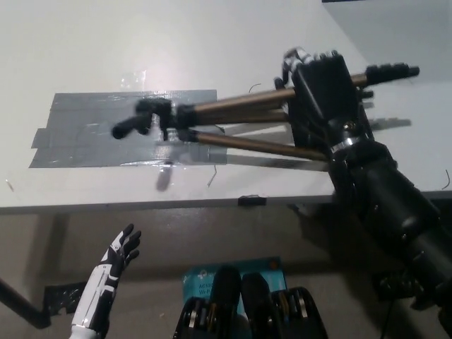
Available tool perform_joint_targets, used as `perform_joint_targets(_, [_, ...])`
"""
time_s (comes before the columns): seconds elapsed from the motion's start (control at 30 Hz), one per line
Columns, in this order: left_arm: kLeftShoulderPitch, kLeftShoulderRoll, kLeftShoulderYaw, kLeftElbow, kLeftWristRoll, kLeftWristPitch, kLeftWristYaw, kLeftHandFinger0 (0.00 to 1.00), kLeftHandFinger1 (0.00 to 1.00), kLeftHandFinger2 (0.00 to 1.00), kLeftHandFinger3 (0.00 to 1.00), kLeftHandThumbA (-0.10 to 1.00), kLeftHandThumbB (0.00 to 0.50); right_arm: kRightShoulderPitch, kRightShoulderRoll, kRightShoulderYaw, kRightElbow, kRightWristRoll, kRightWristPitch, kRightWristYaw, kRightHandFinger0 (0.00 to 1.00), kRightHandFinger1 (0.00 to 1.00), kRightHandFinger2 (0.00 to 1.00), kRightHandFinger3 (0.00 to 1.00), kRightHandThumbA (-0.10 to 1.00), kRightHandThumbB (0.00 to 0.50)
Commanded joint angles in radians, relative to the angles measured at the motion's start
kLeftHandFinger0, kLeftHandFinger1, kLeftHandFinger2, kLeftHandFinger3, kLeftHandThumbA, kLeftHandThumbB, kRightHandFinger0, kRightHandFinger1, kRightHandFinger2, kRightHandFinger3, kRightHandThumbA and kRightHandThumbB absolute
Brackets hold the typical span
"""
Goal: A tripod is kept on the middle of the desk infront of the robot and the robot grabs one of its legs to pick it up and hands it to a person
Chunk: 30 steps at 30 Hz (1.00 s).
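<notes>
My right hand (319,88) is clamped on the tripod (233,106) legs, upper right; the tripod seems just off the counter (85,49). Being head-heavy, it could swing and slip. My left hand (119,256) idles with fingers spread, lower left.

Light falls from above and washes the white table (233,35) nearly blank toward its top middle, with a patch of glare on the upper edge of the grey tape (92,134). The head end of the tripod (226,111) is smeared with blur, and its soft shadow lies on the table just below it. The black right robot hand (321,85) shows little detail. Under the table edge all is dim.
</notes>
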Motion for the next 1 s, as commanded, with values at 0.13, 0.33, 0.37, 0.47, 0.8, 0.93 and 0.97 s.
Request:
perform_joint_targets(0.13, [-0.020, 0.026, -0.003, -0.023, 0.020, -0.037, -0.017, 0.97, 1.00, 1.00, 1.00, 1.00, 0.142, -0.160, -0.001, -0.037, -0.084, -0.036, -0.083, -0.173, 0.00, 0.14, 0.64, 0.73, -0.10, 0.180])
perform_joint_targets(0.33, [-0.014, 0.024, -0.004, -0.037, 0.017, -0.018, -0.020, 0.98, 1.00, 1.00, 1.00, 1.00, 0.155, -0.185, 0.006, -0.034, 0.036, -0.026, -0.094, -0.175, 0.00, 0.20, 0.66, 0.72, -0.10, 0.174])
perform_joint_targets(0.37, [-0.012, 0.024, -0.005, -0.036, 0.018, -0.022, -0.021, 0.97, 1.00, 1.00, 1.00, 1.00, 0.148, -0.186, 0.005, -0.030, 0.067, -0.027, -0.101, -0.184, 0.00, 0.20, 0.65, 0.70, -0.10, 0.183])
perform_joint_targets(0.47, [-0.008, 0.026, -0.006, -0.032, 0.020, -0.033, -0.020, 0.97, 1.00, 1.00, 1.00, 1.00, 0.134, -0.204, 0.012, -0.019, 0.176, -0.026, -0.099, -0.197, 0.00, 0.24, 0.66, 0.66, -0.10, 0.212])
perform_joint_targets(0.8, [-0.008, 0.027, -0.004, -0.037, 0.014, -0.020, -0.022, 0.97, 1.00, 1.00, 1.00, 1.00, 0.139, -0.252, 0.026, -0.020, 0.381, 0.012, -0.154, -0.232, 0.00, 0.00, 0.17, 0.60, -0.10, 0.256])
perform_joint_targets(0.93, [-0.004, 0.026, -0.004, -0.042, 0.014, -0.016, -0.021, 0.97, 1.00, 1.00, 1.00, 1.00, 0.144, -0.257, 0.037, -0.029, 0.378, 0.017, -0.153, -0.256, 0.00, 0.00, 0.15, 0.59, -0.10, 0.288])
perform_joint_targets(0.97, [-0.004, 0.026, -0.004, -0.040, 0.012, -0.019, -0.022, 0.97, 1.00, 1.00, 1.00, 1.00, 0.142, -0.257, 0.039, -0.031, 0.376, 0.019, -0.153, -0.255, 0.00, 0.00, 0.16, 0.50, -0.10, 0.263])
